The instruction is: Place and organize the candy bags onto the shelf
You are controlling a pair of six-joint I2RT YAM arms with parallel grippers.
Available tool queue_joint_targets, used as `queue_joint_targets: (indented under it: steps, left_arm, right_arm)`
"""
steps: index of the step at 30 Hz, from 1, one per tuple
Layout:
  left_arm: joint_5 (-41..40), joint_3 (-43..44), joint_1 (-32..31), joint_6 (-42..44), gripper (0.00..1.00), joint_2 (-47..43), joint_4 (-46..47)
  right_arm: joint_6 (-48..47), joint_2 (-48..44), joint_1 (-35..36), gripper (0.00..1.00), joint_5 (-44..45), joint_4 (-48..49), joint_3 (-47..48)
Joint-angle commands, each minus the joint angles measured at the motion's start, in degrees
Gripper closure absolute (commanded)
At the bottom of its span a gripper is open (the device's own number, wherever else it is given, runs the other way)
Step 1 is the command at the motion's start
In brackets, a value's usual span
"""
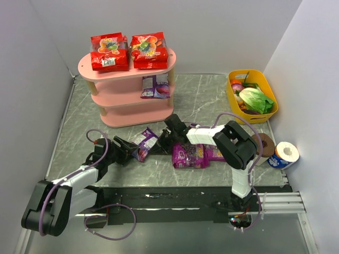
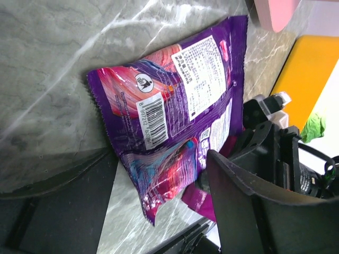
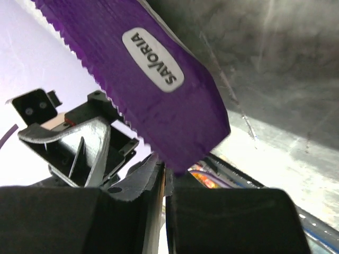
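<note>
The pink shelf (image 1: 119, 71) stands at the back left. Two red candy bags (image 1: 109, 51) (image 1: 149, 50) lie on its top tier, and a blue-violet bag (image 1: 155, 86) is on the middle tier. Another blue-violet bag (image 1: 144, 144) lies on the table between my grippers. My right gripper (image 1: 165, 141) (image 3: 165, 169) is shut on its corner (image 3: 159, 79). My left gripper (image 1: 126, 150) (image 2: 153, 174) is open, its fingers (image 2: 254, 211) either side of the bag's near end (image 2: 169, 121). Two magenta-purple bags (image 1: 185, 156) (image 1: 216, 153) lie under the right arm.
A yellow tub (image 1: 269, 84) of vegetables stands at the back right. A brown tape roll (image 1: 263, 144) and a blue-and-white roll (image 1: 286, 153) sit at the right edge. Grey walls close in the left, back and right sides.
</note>
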Motion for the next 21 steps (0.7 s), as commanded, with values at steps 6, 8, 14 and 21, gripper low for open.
queue_joint_targets:
  steps: [6, 8, 14, 21]
  left_arm:
    - [-2.05, -0.48, -0.54, -0.35, 0.26, 4.99, 5.01]
    - [-2.22, -0.57, -0.72, -0.35, 0.28, 5.52, 5.62]
    - [-2.66, -0.04, -0.98, 0.0, 0.39, 6.31, 5.71]
    - [-4.42, 1.63, -0.98, 2.02, 0.54, 7.01, 2.2]
  right_arm:
    - [4.91, -0.44, 0.61, 0.91, -5.43, 7.44, -2.67]
    - [5.87, -0.44, 0.61, 0.91, -5.96, 9.55, -3.11]
    - [5.88, -0.44, 0.52, 0.91, -7.55, 10.26, -2.67]
    - [-5.0, -2.36, -0.62, 0.9, -1.5, -1.91, 1.45]
